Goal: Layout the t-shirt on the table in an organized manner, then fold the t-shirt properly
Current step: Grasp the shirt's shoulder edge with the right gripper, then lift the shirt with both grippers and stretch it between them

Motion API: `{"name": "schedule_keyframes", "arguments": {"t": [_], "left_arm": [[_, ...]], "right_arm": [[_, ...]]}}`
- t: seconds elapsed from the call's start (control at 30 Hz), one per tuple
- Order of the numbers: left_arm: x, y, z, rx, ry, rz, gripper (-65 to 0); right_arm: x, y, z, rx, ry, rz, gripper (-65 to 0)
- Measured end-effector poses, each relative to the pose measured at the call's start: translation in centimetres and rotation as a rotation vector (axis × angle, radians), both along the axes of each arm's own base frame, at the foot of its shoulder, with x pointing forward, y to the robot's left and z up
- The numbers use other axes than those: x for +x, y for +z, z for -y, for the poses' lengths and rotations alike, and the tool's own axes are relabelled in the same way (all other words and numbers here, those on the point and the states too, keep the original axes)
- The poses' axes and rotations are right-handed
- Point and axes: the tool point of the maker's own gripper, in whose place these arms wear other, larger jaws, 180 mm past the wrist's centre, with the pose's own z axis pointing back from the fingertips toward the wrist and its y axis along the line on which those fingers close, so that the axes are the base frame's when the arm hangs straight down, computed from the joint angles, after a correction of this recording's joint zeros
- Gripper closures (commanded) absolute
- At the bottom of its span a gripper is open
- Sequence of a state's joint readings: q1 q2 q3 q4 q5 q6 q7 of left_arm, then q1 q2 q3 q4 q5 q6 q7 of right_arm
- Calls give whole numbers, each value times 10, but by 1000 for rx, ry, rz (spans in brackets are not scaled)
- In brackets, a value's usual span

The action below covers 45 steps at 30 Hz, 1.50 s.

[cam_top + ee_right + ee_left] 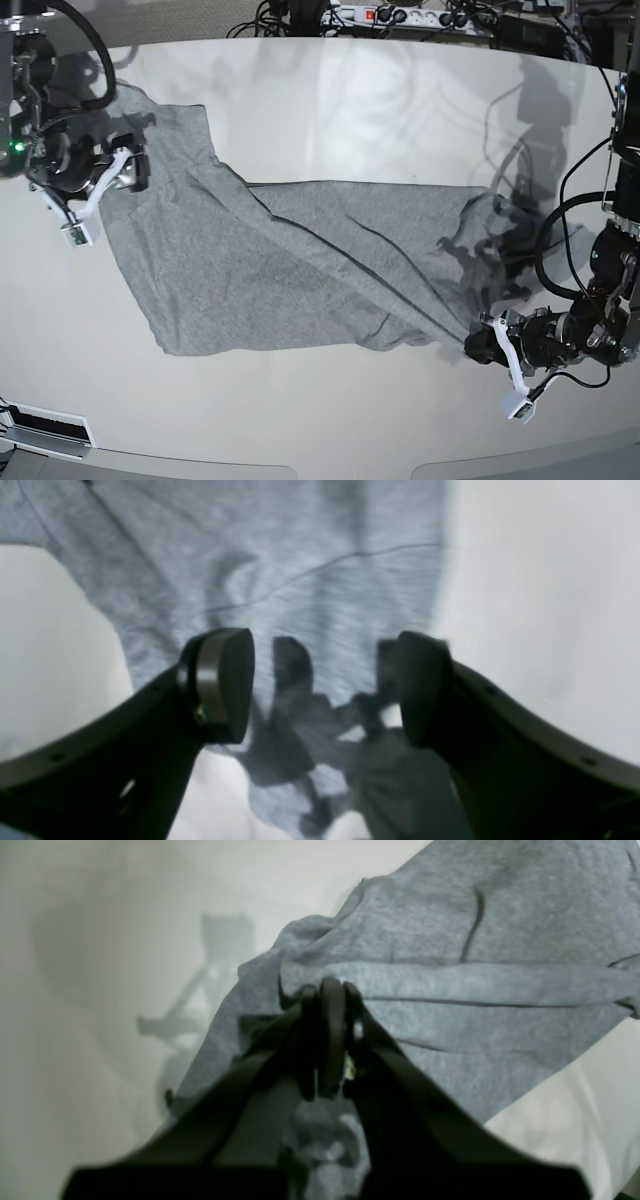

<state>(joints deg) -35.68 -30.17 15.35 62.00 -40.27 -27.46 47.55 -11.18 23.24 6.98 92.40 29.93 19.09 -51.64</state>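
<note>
stretching across the white table (330, 90), the grey t-shirt (250, 270) runs lengthwise between both arms, its near corner clenched in the left gripper (330, 990), its far end just beyond the released, wide-apart right gripper (320, 680).

T-shirt (300, 580) blurred, cut off above

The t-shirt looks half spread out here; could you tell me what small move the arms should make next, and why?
Probably the open right gripper should close on the t-shirt edge beneath it. The left gripper is shut on the opposite end, and diagonal folds run across the cloth on the table, so both ends need holding to pull it flat.
</note>
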Motion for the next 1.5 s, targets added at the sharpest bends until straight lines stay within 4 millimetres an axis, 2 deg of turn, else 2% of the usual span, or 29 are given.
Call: {"name": "schedule_keyframes", "arguments": {"t": [0.1,0.27,0.33,0.43,0.6,0.63,0.7,0.77,0.83,0.87,0.97,1.07,1.13,1.2,1.37,1.5], "left_arm": [[0,1,2,-15,-1,-1,0],[-2,0,2,-12,-2,-11,0],[-4,-2,1,-6,-3,-29,0],[-4,-2,3,-14,-3,-30,0],[-4,-2,2,-14,-2,-31,0],[-5,-2,3,-16,-3,-31,0],[-4,-2,2,-15,0,-31,0],[-5,-3,2,-12,-2,-38,0],[-6,-4,2,-10,-2,-40,0],[-7,-4,1,-5,-2,-47,0],[-7,-4,2,-7,-4,-54,0],[-2,6,1,11,-22,-46,0],[9,27,0,-6,-36,-5,0],[22,54,-10,-7,-21,47,0],[60,143,-55,43,71,229,0],[82,219,-77,63,134,398,0]], "right_arm": [[11,-18,11,25,-69,-26,-447],[49,-11,36,93,-176,32,-447],[56,-8,48,123,-222,50,-447],[54,-14,54,211,-262,25,-446],[38,-37,36,386,-251,-18,-442],[35,-41,35,392,-242,-30,-421],[33,-44,32,404,-239,-36,-338],[32,-45,29,408,-219,-36,-204],[29,-44,25,415,-181,-33,-36],[29,-43,23,428,-184,-37,0],[31,-38,18,461,-177,-38,0],[44,-15,13,468,-132,4,0],[65,15,10,472,-92,98,0],[86,49,8,449,-44,207,0],[118,123,18,317,62,394,0],[151,192,40,232,98,554,0]]}}
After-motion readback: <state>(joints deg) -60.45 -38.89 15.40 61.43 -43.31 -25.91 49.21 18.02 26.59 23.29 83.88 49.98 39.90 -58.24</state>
